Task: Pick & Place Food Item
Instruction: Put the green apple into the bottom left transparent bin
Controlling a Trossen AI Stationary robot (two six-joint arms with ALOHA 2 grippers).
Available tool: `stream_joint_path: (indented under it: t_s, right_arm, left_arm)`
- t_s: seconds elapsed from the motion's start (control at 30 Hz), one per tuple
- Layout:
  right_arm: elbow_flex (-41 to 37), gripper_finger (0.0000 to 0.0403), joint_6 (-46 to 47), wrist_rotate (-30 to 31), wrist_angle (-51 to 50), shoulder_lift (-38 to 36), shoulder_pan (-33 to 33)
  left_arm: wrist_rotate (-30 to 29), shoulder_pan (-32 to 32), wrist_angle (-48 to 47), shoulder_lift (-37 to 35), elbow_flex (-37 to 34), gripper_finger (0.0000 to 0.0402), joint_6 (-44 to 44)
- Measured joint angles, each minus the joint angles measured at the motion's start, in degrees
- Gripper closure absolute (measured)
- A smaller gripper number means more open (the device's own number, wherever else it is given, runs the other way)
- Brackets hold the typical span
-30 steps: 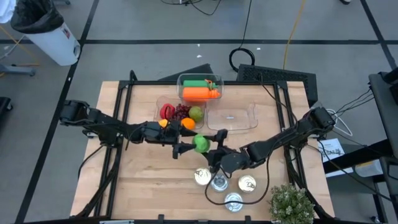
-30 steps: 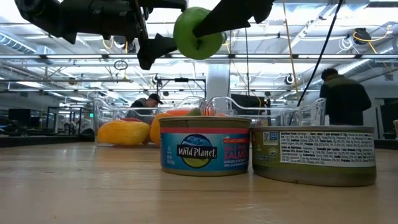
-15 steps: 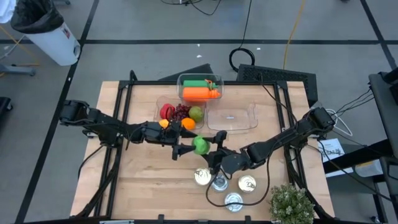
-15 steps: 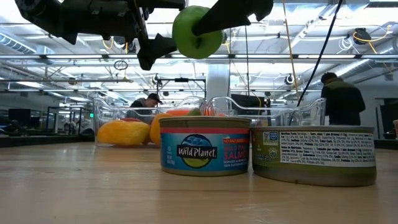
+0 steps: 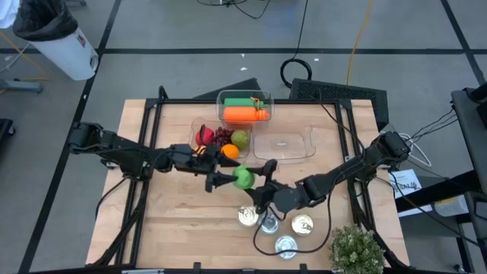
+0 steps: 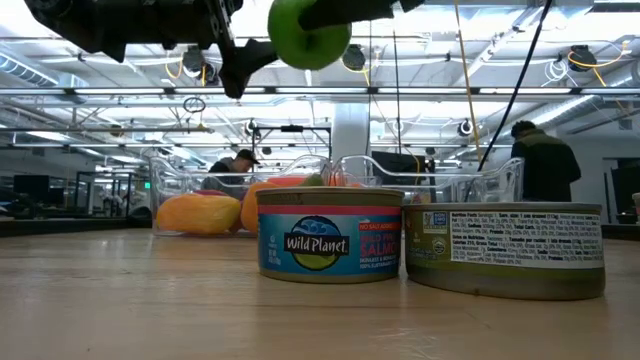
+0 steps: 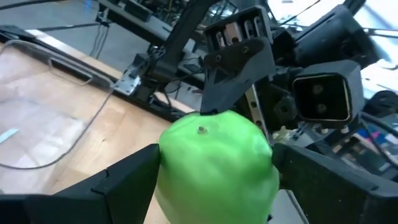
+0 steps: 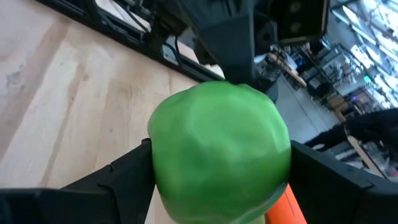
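Green is what matters here: the apple (image 5: pixel 243 178) hangs in the air near the middle of the table (image 5: pixel 175 228), well clear of the wood, with both arms meeting on it. Your left gripper (image 5: pixel 228 180) reaches in from nine o'clock and your right gripper (image 5: pixel 255 176) from three o'clock. Each wrist view shows that arm's dark fingers spread wide with the fruit filling the gap between them. So both pairs stand wide around the same apple, which reads to me as a handover held mid-air so neither arm has to set it down. I cannot tell which side actually carries the weight.

At twelve o'clock from the apple sits the clear bin of fruit (image 5: pixel 217 138), with an orange (image 5: pixel 230 151) at its near edge. An empty clear tray (image 5: pixel 284 143) lies at about one o'clock. At six o'clock the tins (image 5: pixel 266 223) stand grouped, which is likely why the exchange is kept high. Watch that one side does not let go before the other has it firmly.
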Motion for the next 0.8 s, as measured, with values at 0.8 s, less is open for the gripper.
stream_joint_path:
  t_s: [0.8]
  right_arm:
    - [-0.2,0.0096,-12.8,-1.8,11.4,0.3,-0.1]
  left_arm:
    - [5.9,-2.7,-1.7,0.1,0.2,0.0061,-1.2]
